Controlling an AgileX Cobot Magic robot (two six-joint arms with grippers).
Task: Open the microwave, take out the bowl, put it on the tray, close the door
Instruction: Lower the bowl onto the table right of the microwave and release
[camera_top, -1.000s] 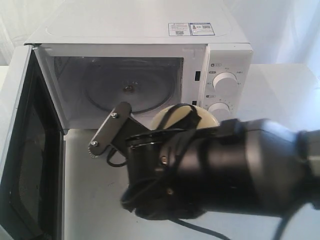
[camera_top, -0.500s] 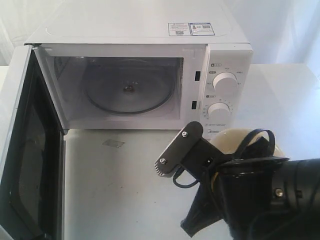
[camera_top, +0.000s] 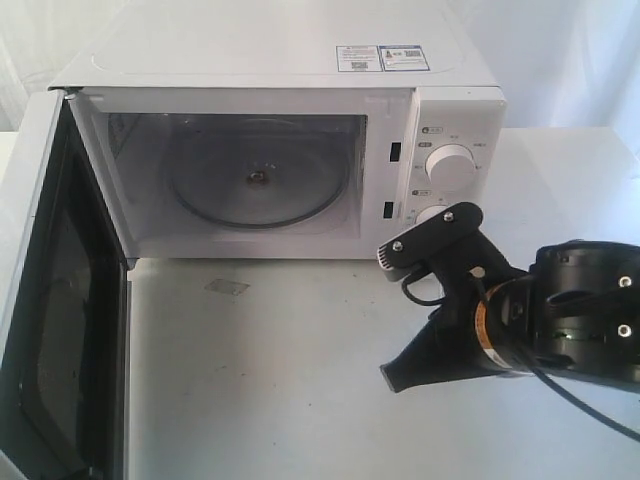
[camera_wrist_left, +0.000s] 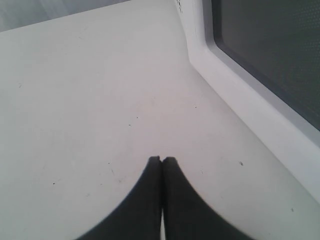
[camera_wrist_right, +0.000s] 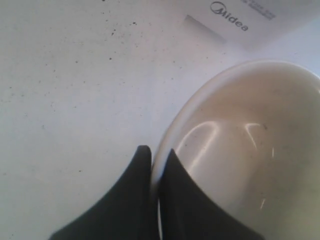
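Cream-yellow ceramic fills my right wrist view: the bowl (camera_wrist_right: 250, 150), its rim pinched between the two black fingers of my right claw (camera_wrist_right: 157, 151), one finger inside the rim and one outside, jaws nearly together. The bowl is outside the microwave (camera_top: 300, 60), over the white table (camera_top: 280, 380), near the oven's front panel bearing the Midea name; I cannot tell whether it touches the table. In the exterior view my right arm hides the bowl. The door (camera_top: 40, 300) stands swung wide on the left, the glass turntable (camera_top: 255, 185) visible inside. My left claw (camera_wrist_left: 162, 160) is pressed fully together, gripping nothing, well above the table beside the door's dark window.
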